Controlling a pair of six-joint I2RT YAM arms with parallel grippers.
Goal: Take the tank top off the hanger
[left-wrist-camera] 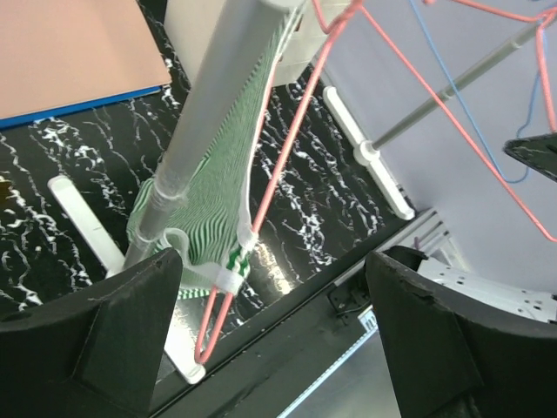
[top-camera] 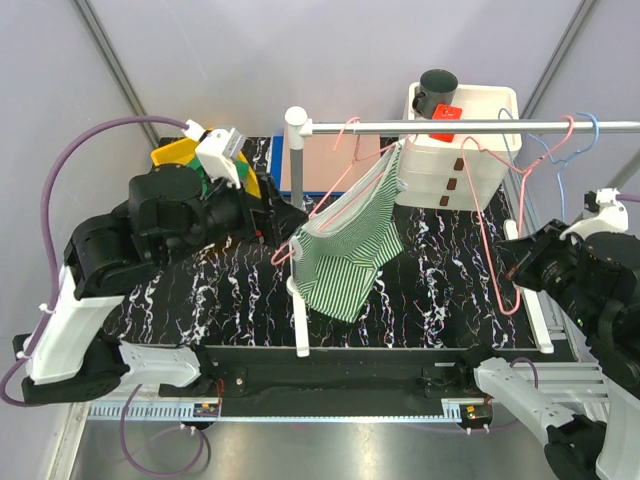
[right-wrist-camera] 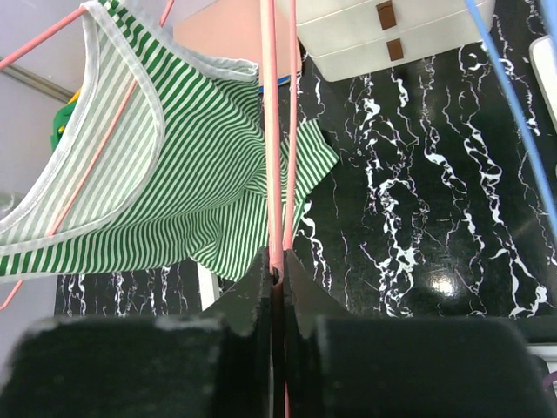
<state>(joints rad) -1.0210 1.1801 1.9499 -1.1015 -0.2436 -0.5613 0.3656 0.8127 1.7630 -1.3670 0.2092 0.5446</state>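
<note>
- Starting nearest, the right hand (right-wrist-camera: 277,261) is closed, and the wire of an empty pink hanger (right-wrist-camera: 271,131) is pinched between its fingers (right-wrist-camera: 244,296), to the right of the garment.
- The left hand (left-wrist-camera: 274,261) stands wide open beside the rack's post (top-camera: 300,320), with the low end of the laden hanger showing inside its span.
- The tank top (top-camera: 345,250), striped green and white, hangs over the middle of the worktop (top-camera: 440,270). It is carried on a pink wire hanger (left-wrist-camera: 278,174) that tilts steeply, low end toward the near left by the post.
- Judging by its folds, the top is light, soft and limp. It should bunch and stretch rather than slide stiffly, and the thin hanger will likely swing on the rail (top-camera: 480,126) when tugged.
- The best hold, I judge, is the white-bound strap (left-wrist-camera: 229,277) at the hanger's low end, peeled off over the tip.
- Farther back stands a white drawer unit (top-camera: 440,165) with a dark mug (top-camera: 437,88) on top.
</note>
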